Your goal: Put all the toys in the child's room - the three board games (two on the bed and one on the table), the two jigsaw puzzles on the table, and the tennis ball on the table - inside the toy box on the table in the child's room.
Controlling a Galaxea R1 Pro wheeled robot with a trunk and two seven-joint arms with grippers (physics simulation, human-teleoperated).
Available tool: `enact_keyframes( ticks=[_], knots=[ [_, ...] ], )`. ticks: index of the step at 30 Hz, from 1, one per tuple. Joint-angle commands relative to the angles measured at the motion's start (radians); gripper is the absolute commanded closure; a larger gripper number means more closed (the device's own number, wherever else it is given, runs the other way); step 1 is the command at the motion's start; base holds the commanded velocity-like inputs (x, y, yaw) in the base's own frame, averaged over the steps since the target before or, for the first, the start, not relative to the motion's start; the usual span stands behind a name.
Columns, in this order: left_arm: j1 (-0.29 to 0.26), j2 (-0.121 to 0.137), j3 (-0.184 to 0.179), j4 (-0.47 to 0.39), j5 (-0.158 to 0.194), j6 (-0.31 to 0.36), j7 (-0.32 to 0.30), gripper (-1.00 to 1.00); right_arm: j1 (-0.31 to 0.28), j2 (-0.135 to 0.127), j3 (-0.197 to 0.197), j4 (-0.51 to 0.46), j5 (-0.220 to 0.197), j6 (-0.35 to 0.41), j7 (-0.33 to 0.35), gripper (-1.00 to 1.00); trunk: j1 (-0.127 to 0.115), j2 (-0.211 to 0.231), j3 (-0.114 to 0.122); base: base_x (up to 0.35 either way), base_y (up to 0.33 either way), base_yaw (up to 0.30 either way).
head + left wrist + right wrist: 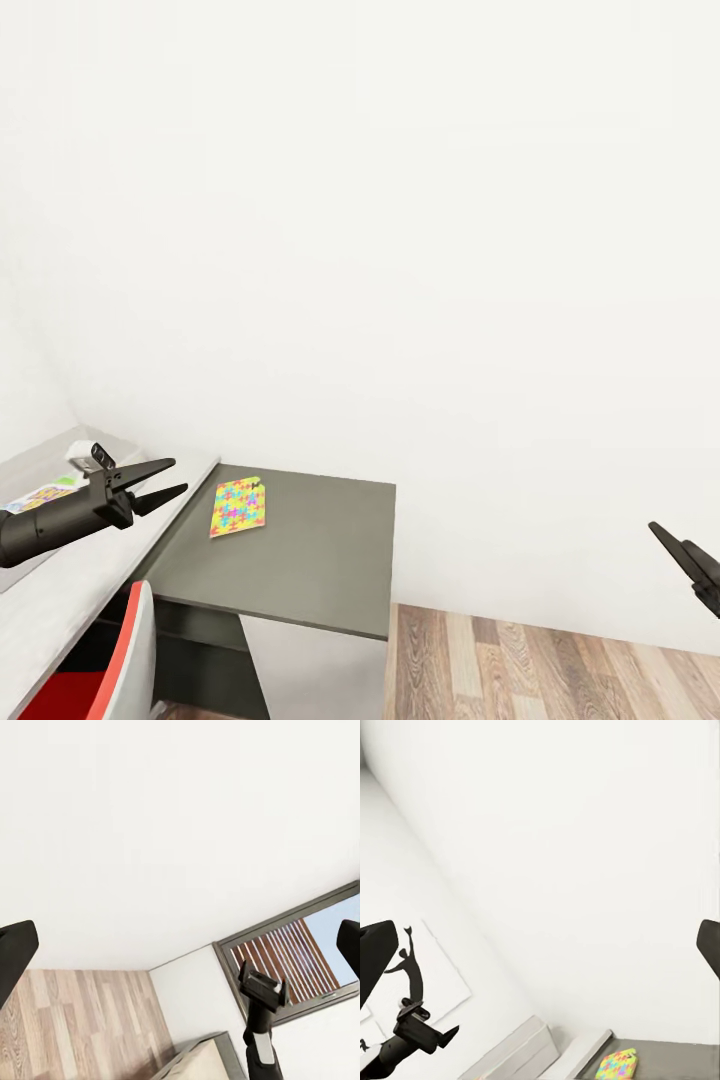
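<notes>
1. White plain wall (pixel 400 200) fills most of the head view; wood plank floor (pixel 560 670) runs along its base, pale brown streaky boards.
2. Dark grey matte slab, a desk-like surface (pixel 310 550), sits in the corner against the wall, flat with square edges.
3. Jigsaw puzzle (pixel 238 506) lies flat on the dark grey surface near its back-left corner: a thin square, yellow ground with pink, blue and green interlocking pieces. Nothing touches it.
4. Table (pixel 70 590), light mottled grey-white top, butts against the dark surface's left edge.
5. On the table's far end, a pale grey toy box (pixel 82 452) partly hidden by the left arm; colourful flat print inside it, too hidden to name.
6. Left gripper (pixel 150 484), black with tapered pointed fingers, hangs over the table edge, left of the puzzle; fingers spread apart, holding nothing.
7. Right gripper (pixel 690 565) is cut off at the frame edge, well apart from the puzzle, over the floor; head view cannot tell its spread.
8. Right wrist view: finger tips at opposite frame edges, wide apart, empty; puzzle (pixel 616 1064) on the grey surface, plus wall art with a black silhouette figure (pixel 406 964).
9. Left wrist view adds a dark-framed window (pixel 289 964) with brown slats, and floor.
10. Red-and-white chair (pixel 100 660) below the table's edge.
</notes>
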Motion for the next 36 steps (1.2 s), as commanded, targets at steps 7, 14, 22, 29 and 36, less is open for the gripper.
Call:
enact_keyframes(
  ticks=[7,14,22,29,36],
  knots=[
    [-0.001,0.0,0.001,0.0,-0.004,0.004,-0.005,-1.0,-0.001,0.0,0.001,-0.001,0.0,0.012,-0.068,-1.0,0.001,-0.002,-0.002,0.003,-0.006,0.0],
    [-0.001,0.0,-0.001,0.0,-0.004,0.002,-0.005,-1.0,-0.002,-0.002,0.04,-0.002,-0.004,0.022,-0.314,-1.0,0.001,-0.002,-0.002,0.073,-0.084,0.0],
    [-0.001,-0.002,-0.001,0.0,-0.004,0.0,-0.004,-1.0,-0.007,-0.014,0.218,-0.008,-0.002,0.106,-0.757,-1.0,0.001,-0.002,-0.002,0.094,-0.104,0.0],
    [-0.002,-0.006,-0.001,0.001,-0.006,-0.003,0.004,-1.0,-0.029,-0.021,0.303,-0.011,-0.001,0.184,-0.943,-1.0,0.001,-0.002,-0.002,0.036,-0.038,0.0],
    [-0.174,-0.033,-0.017,0.009,-0.315,-0.005,0.24,-1.0,-0.032,-0.037,0.344,-0.01,0.0,0.187,-0.986,-1.0,0.001,-0.002,-0.002,0.001,-0.001,0.0]
  ],
)
